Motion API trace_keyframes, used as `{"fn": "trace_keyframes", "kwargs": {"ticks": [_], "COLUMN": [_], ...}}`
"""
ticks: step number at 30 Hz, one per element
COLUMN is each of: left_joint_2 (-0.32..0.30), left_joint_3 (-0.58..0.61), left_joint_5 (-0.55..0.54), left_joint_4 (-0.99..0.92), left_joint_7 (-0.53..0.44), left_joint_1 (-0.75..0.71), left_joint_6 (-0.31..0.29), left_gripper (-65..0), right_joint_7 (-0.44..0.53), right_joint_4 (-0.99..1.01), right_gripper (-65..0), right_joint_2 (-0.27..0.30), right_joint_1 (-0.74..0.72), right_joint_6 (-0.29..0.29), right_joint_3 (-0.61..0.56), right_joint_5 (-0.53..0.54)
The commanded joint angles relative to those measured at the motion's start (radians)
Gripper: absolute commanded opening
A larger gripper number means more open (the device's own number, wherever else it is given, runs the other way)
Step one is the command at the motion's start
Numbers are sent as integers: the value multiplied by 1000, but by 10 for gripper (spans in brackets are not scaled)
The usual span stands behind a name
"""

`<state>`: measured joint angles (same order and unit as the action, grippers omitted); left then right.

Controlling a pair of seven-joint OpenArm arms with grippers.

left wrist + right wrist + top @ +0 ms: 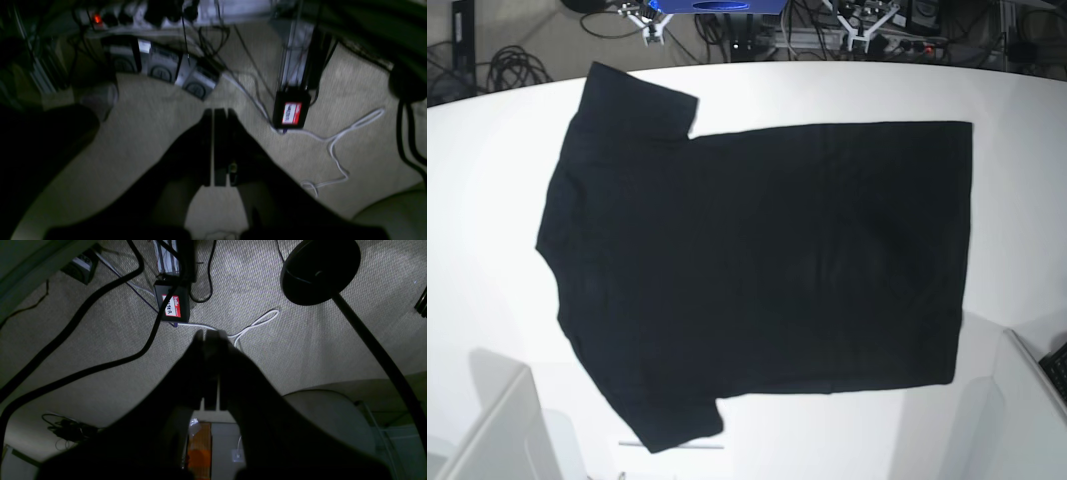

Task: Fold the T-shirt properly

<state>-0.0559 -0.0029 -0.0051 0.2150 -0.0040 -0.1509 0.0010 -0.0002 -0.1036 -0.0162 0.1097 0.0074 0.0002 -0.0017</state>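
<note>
The T-shirt (757,270) lies spread flat on the white table (487,290), plain black side up, unfolded. Its collar end points to the left of the base view and its straight hem runs down the right side; one sleeve reaches toward the far left corner, the other toward the near edge. The cloth looks smooth, with only faint creases, and it covers most of the tabletop — a white margin shows all round.

Neither arm is over the table in the base view. Both wrist cameras look down past the table at a beige carpet (143,133). The left gripper (219,115) has its two dark fingers pressed together, with only a thin seam of light between them, and nothing sits in that seam. The right gripper (208,335) is closed the same way and holds nothing either.

On the floor under the left gripper a white cable (337,146) loops across the carpet beside a small black box (291,111) with a red-and-white label (the print is too blurred to read there). In the right wrist view a round black stand base (320,270) rests on the carpet.
</note>
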Motion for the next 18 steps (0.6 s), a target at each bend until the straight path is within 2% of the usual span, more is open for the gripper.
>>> {"fn": "trace_keyframes", "kwargs": {"ticks": [1, 10, 14, 18], "left_joint_2": [-2, -2, -2, 0], "left_joint_3": [2, 2, 2, 2], "left_joint_5": [-2, -2, -2, -2], "left_joint_4": [7, 10, 10, 10], "left_joint_7": [2, 3, 3, 3], "left_joint_1": [-14, -22, -23, -36], "left_joint_6": [6, 6, 6, 6], "left_gripper": [-650, -650, -650, -650], "right_joint_7": [-1, 6, 67, 64], "right_joint_4": [0, -2, -2, -2], "right_gripper": [-650, -650, -650, -650], "right_joint_2": [5, 5, 5, 6], "right_joint_1": [5, 5, 14, 17], "right_joint_6": [-7, -7, -7, -7], "right_joint_3": [-2, -4, -4, -4], "right_joint_5": [-2, -2, -2, -2]}}
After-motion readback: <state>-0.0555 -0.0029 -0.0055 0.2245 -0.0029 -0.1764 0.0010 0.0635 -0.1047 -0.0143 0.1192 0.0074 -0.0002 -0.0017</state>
